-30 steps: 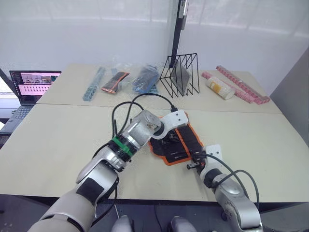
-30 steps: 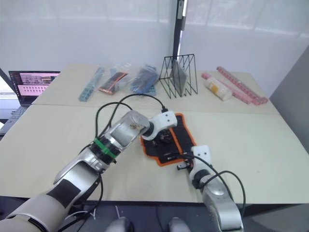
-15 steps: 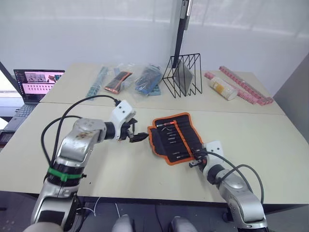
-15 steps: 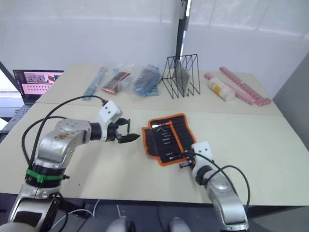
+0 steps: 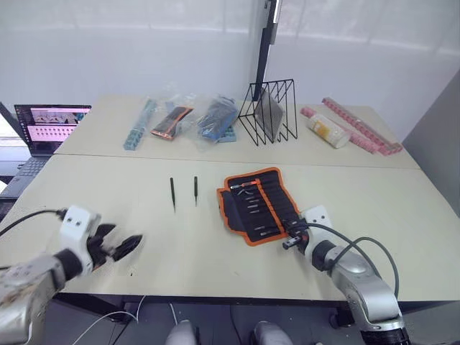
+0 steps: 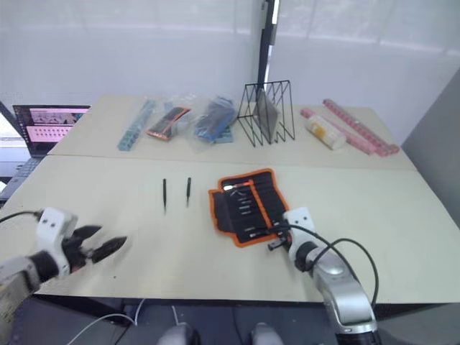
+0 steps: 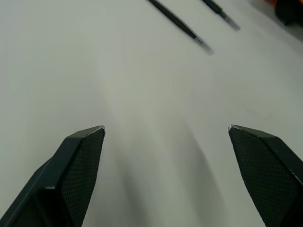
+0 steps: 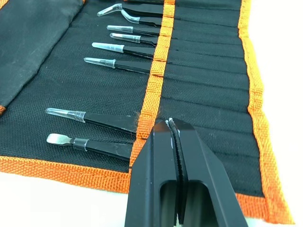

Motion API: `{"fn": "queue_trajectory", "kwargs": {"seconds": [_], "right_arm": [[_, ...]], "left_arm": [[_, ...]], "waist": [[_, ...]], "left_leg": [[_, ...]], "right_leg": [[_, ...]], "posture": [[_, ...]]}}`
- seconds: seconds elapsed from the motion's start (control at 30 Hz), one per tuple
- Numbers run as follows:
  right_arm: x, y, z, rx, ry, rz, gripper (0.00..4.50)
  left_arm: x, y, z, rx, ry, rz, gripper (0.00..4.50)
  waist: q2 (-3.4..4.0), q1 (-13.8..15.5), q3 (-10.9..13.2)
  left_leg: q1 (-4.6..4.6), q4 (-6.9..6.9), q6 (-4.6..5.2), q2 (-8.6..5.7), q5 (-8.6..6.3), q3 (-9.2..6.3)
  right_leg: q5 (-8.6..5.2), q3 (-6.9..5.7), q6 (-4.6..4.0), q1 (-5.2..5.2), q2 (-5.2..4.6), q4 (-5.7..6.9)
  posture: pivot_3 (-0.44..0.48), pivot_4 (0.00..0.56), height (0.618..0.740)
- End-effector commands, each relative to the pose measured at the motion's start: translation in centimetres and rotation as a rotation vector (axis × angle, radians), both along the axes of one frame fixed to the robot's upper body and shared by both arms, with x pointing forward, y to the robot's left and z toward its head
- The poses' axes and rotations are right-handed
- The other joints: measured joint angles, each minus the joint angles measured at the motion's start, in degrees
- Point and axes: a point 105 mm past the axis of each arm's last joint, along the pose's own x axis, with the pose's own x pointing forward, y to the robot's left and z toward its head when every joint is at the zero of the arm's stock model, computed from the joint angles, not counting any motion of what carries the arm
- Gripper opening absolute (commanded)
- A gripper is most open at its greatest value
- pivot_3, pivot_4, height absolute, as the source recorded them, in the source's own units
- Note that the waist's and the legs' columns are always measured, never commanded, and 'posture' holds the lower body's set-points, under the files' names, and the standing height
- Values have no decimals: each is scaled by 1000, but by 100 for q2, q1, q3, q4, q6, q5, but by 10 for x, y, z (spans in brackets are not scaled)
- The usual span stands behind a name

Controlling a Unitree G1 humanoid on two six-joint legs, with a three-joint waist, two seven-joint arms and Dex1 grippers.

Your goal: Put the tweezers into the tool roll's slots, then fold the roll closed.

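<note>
The tool roll (image 5: 260,207) lies unfolded at the table's middle, black with orange binding. Several tweezers (image 8: 111,62) sit in its slots (image 8: 208,94), their tips showing above the orange trim. Two more tweezers (image 5: 172,194) (image 5: 195,190) lie loose on the table left of the roll. My right gripper (image 5: 290,241) is shut at the roll's near right corner; in the right wrist view its tips (image 8: 169,125) rest on the orange trim band. My left gripper (image 5: 126,246) hangs open near the front edge, well short of the loose tweezers (image 7: 180,26).
Along the back stand a black wire rack (image 5: 268,111), clear bags of items (image 5: 172,121), a blue strip (image 5: 139,123), a white bottle (image 5: 327,131) and pink strips (image 5: 359,126). A laptop (image 5: 47,129) sits at far left.
My left arm has pulled back from over the roll, leftward and toward the front edge, uncovering the roll and the two loose tweezers. The right gripper has stayed at the roll's corner.
</note>
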Motion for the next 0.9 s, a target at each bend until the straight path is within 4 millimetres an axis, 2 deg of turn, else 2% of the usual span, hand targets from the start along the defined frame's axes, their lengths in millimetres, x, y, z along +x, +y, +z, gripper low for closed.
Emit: {"fn": "queue_trajectory", "kwargs": {"seconds": [0.03, 0.13, 0.23, 0.53, 0.77, 0.9], "right_arm": [[-6, -4, -25, -18, 106, 13, 0], [-6, -6, -26, -25, 115, 24, 0], [-5, -7, -27, -28, 124, 34, 0], [-4, -6, -30, -30, 143, 51, 0], [-4, -4, -31, -19, 143, 37, 0], [-5, -2, -32, -6, 139, 21, 0]], "left_arm": [[-19, 6, 19, 25, -83, 36, 4434], [-38, 14, 16, 28, -76, 99, 4434], [-49, 18, 15, 28, -85, 142, 4434], [-55, 15, 9, 18, -91, 157, 4434], [-28, -10, 4, -10, -120, 112, 4434], [1, -30, 1, -53, -157, 129, 4434]], "waist": [[0, 11, 0], [-24, 14, -10], [-32, 15, -14], [-37, 2, -18], [-39, 7, -19], [-41, 7, -20]], "left_leg": [[2, 1, 0, -1, 0, 0], [15, 1, 0, -1, 0, 4], [21, 0, -1, -1, -1, 3], [20, -1, -1, 2, -2, 3], [21, 0, 0, 1, -2, 2], [20, 0, 0, 1, -2, 1]], "right_leg": [[0, -2, 0, -1, -3, 0], [-2, -4, -4, -1, -11, -5], [-4, -7, -8, -2, -14, -8], [-7, -7, -13, -3, -14, -8], [-7, -7, -14, -2, -13, -7], [-7, -6, -13, 4, -12, -6]], "posture": [[0, 150, 687], [0, 150, 687], [0, 150, 687], [0, 150, 687], [0, 150, 687], [0, 150, 687]]}}
